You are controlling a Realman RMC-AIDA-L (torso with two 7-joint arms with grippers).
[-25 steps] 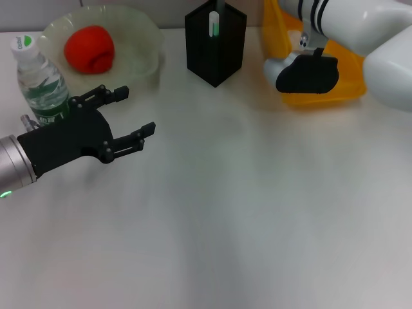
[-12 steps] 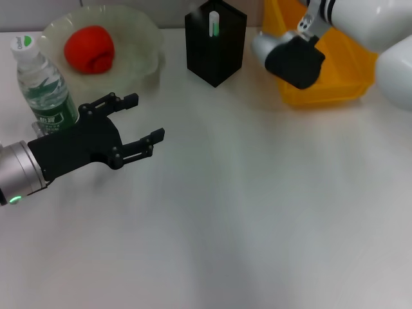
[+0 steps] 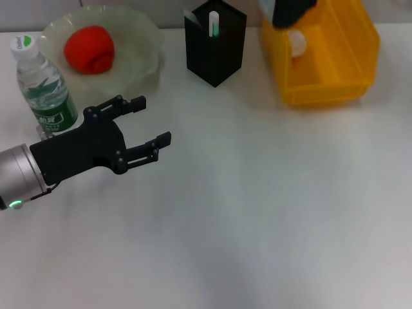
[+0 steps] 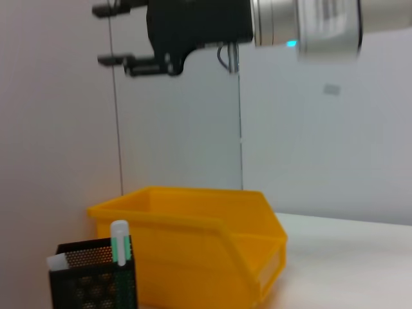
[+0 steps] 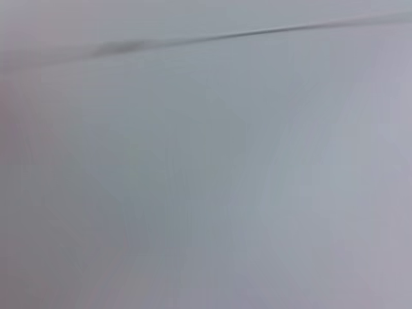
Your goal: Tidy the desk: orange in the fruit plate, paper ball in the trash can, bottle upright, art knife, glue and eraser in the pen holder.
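Evidently finished, the left gripper point(image 3: 147, 122) hovers over the surface point(image 3: 257, 206), jaws spread and empty; orange point(image 3: 89, 49) sits in the fruit plate point(image 3: 145, 38); bottle point(image 3: 41, 84) upright.

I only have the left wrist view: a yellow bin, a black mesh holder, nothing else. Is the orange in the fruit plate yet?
Observer: Yes. The red-orange round orange lies inside the translucent pale-green fruit plate with the scalloped rim.
Operator: And the bottle?
Observer: The small clear plastic bottle with the dark green label stands upright, white cap on top, beside the plate.
Operator: Where is my left gripper?
Observer: The left gripper is open and empty, above the white desk, just beside the bottle.
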